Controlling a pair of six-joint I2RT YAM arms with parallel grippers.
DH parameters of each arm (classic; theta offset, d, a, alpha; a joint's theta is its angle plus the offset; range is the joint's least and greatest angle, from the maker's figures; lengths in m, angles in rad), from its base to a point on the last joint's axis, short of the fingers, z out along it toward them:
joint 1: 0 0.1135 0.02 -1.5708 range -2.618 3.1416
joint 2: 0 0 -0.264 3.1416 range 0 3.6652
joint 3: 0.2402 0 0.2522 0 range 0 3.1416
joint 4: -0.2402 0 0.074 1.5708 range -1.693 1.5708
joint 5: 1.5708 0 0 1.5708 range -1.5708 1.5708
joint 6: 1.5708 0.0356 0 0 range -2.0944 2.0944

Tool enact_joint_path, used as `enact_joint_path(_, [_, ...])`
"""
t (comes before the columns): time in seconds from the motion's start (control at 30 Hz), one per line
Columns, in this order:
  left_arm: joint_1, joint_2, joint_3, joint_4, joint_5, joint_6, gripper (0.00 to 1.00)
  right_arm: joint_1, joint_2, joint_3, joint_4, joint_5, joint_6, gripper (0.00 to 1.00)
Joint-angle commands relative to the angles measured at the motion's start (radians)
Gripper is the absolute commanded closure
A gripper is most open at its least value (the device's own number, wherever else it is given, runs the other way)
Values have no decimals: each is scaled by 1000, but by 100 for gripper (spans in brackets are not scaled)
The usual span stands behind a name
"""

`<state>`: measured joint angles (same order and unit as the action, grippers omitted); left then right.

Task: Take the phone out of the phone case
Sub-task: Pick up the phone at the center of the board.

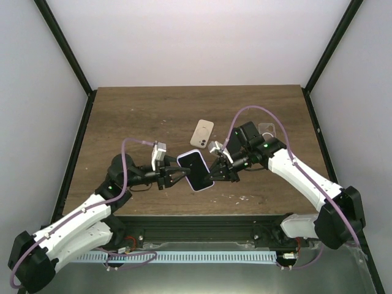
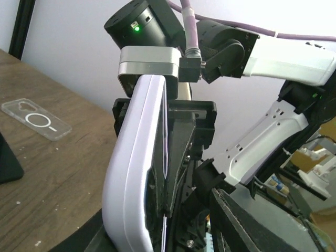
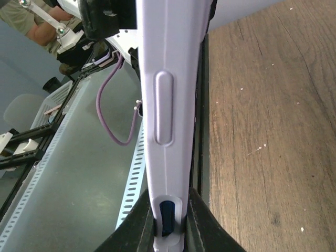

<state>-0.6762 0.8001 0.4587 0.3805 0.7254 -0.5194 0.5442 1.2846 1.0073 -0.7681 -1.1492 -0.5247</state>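
Observation:
A phone in a lavender case is held in the air over the near middle of the table, screen up, between my two grippers. My right gripper is shut on its right end; in the right wrist view both fingers clamp the case on either side of its blue port opening. My left gripper is at the case's left edge. In the left wrist view the case stands edge-on between its jaws, the right finger apart from it.
A beige phone lies back up on the wooden table beyond the held one. A clear case lies to its right and also shows in the left wrist view. The table's near edge runs just below the phone.

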Motion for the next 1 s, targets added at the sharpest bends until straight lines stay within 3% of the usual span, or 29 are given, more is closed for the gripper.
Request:
enact_joint_path(0.0, [-28,34,52,40,23,24,65,-7,2,47,46,-59,26,99])
enact_joint_path(0.07, [-35,49,59,43,22,25,72,-7,3,45,50,-58,29,99])
enact_joint_path(0.2, [-40,53,53,61,16,21,78,-7,4,41,52,-57,29,99])
enact_joint_path(0.43, [-41,62,62,60,25,19,75,-6,3,36,57,-54,28,99])
enact_joint_path(0.57, [-40,71,71,61,30,19,89,-7,5,36,58,-55,29,99])
enact_joint_path(0.77, [-40,72,74,70,31,14,94,-7,-1,34,57,-44,27,99])
enact_joint_path(0.83, [-37,67,79,58,50,18,97,-7,-3,58,35,-29,13,80])
enact_joint_path(0.97, [4,56,114,17,149,-4,100,-7,-6,143,-80,16,-91,58])
